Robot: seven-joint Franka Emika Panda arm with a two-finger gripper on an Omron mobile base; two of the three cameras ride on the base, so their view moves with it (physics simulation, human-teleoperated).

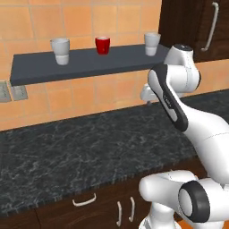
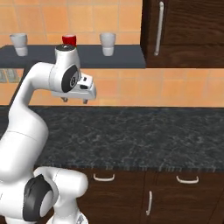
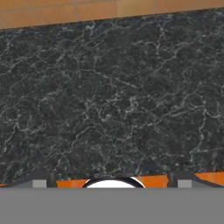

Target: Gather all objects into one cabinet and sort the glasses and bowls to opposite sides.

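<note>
Approach step: gripper, jaws apart and empty, hangs above the surface; next, rise to the ledge bearing 3 cups, red cup central.

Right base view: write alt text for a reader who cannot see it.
The white arm's open, empty hand hangs above a black marble counter. Behind it a dark grey ledge carries two white cups and a red cup, beside a closed brown cabinet.

cabinet cut off at frame edges; arm partly hides red cup.
</note>
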